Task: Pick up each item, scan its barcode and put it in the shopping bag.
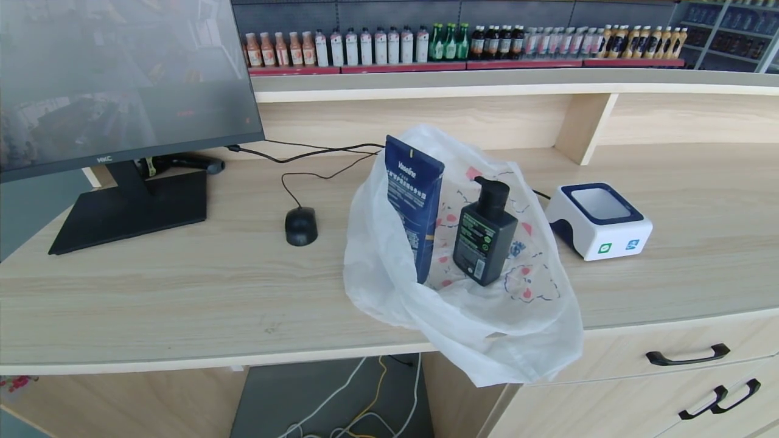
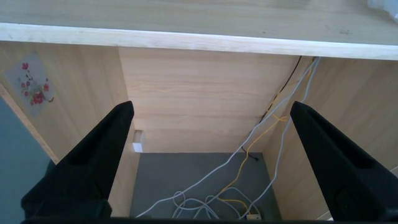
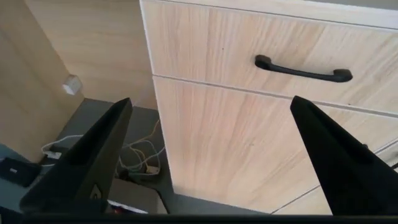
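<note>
White bag [image 1: 377, 274]: pouch [image 1: 414, 207] (blue), pump bottle [image 1: 484, 234]

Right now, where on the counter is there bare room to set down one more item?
The widest bare patch of the counter lies along the front edge, bordered by the monitor stand, the mouse and the shopping bag. Another lies right of the scanner. It is crowded between bag and scanner, and behind the mouse, where cables run.

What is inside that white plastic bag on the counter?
Two things stand in the shopping bag: a dark blue pouch and, beside it, a black pump bottle. The bag's near folds cover part of its bottom, so anything lying flat there is hidden.
</note>
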Controlling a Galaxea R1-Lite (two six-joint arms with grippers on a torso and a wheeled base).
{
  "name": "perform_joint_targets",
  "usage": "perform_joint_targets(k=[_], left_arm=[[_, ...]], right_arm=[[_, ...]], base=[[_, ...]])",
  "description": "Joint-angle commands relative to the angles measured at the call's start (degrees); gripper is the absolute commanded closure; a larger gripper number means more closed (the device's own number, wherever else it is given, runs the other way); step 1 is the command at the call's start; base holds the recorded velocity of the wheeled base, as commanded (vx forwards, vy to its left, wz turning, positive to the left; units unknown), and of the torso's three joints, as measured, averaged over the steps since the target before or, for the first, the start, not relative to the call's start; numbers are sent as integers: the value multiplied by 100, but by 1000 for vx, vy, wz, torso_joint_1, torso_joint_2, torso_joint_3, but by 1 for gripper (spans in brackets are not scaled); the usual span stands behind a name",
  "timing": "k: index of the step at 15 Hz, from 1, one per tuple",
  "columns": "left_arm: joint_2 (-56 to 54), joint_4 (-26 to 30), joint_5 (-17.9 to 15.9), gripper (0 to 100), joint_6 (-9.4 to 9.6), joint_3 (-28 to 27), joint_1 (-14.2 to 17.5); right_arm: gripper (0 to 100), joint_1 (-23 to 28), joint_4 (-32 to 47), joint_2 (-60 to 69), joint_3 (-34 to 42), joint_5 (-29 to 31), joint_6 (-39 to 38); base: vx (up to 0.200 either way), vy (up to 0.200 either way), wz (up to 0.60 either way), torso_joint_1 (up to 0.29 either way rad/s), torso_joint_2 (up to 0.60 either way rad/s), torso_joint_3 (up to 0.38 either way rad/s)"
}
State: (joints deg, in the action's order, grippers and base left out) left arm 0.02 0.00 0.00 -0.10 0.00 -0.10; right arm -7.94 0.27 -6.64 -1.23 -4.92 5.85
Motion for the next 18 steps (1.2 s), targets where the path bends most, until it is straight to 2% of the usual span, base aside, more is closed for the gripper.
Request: perform_joint_targets(k=[1,3,5,9,12,14,17,18], left_arm=[[-2,0,0,0,1,0,10],[-2,0,0,0,-8,0,10],[-2,0,0,0,-8,0,10],[-2,0,0,0,-8,0,1],[-2,0,0,0,-17,0,10],[-2,0,0,0,-17,0,10],[-2,0,0,0,1,0,1],[-2,0,0,0,10,0,1]], right_arm=[[0,161,-53,137,35,97,-23],[0,161,-238,128,123,545,-84],[0,161,-97,119,123,739,-401],[0,398,-44,-171,123,747,-436],[0,881,-36,594,123,747,-427],[0,829,-36,664,123,747,-445],[0,829,-36,664,123,747,-453],[0,829,-36,664,123,747,-462]], base=[[0,0,0,0,0,0],[0,0,0,0,0,0],[0,0,0,0,0,0],[0,0,0,0,0,0],[0,0,0,0,0,0],[0,0,0,0,0,0],[-200,0,0,17,7,1],[0,0,0,0,0,0]])
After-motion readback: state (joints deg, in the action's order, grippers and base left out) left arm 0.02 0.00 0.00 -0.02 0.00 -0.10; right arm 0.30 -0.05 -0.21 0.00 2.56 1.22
